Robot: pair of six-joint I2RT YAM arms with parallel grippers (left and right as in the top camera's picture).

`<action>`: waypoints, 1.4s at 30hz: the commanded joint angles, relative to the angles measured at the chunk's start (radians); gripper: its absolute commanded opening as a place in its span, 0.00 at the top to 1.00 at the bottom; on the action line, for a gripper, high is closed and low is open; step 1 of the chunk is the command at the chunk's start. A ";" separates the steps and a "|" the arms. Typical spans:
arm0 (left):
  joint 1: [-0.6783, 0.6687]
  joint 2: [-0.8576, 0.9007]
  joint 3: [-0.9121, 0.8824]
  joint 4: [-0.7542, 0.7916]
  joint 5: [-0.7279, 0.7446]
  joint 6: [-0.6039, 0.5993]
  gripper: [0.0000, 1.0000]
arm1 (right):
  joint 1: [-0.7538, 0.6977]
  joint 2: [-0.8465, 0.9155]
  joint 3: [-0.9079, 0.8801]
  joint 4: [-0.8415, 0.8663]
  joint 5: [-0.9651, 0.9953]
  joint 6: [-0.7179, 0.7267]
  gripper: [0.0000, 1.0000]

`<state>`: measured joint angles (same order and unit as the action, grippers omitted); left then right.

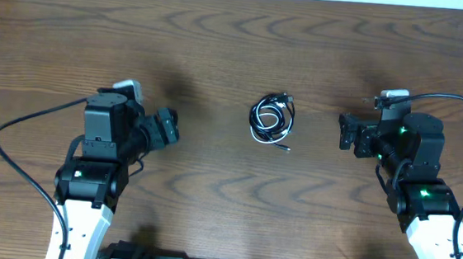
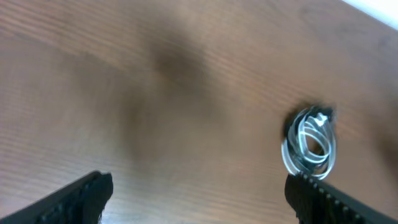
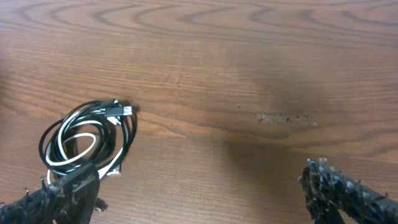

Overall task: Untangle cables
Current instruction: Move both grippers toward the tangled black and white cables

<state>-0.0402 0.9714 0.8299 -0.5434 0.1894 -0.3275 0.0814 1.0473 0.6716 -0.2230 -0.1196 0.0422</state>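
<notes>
Right gripper (image 3: 202, 193) frames the bottom corners of its wrist view, jaws spread wide, nothing between them. Cables (image 1: 271, 119), one black and one white, lie coiled together in one small bundle in the middle of the table (image 1: 223, 29), loops overlapping, touching neither gripper. Expect them light, limp and thin. They'll likely drag as one clump if you lift a single strand, and may slip through a loose pinch. Best hold looks like the plug end (image 3: 119, 110) at 1 o'clock of the coil in the right wrist view, or the stray tail (image 1: 284, 147) at 5 o'clock overhead. Pin the rest with your other arm. Left gripper (image 1: 165, 128) sits at 9 o'clock of the bundle, well apart, also wide and empty. Your right one is at 3 o'clock, near. Left wrist view is blurred. No tray, bin or box shows, so no contents to report.
</notes>
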 commanded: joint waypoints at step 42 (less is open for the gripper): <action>-0.420 1.003 0.455 0.097 0.092 -0.087 0.30 | -0.005 0.202 0.231 -0.229 0.038 0.137 0.15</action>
<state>-0.4404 1.9282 1.2644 -0.4572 0.2653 -0.3923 0.0814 1.2484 0.8829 -0.4519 -0.0895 0.1745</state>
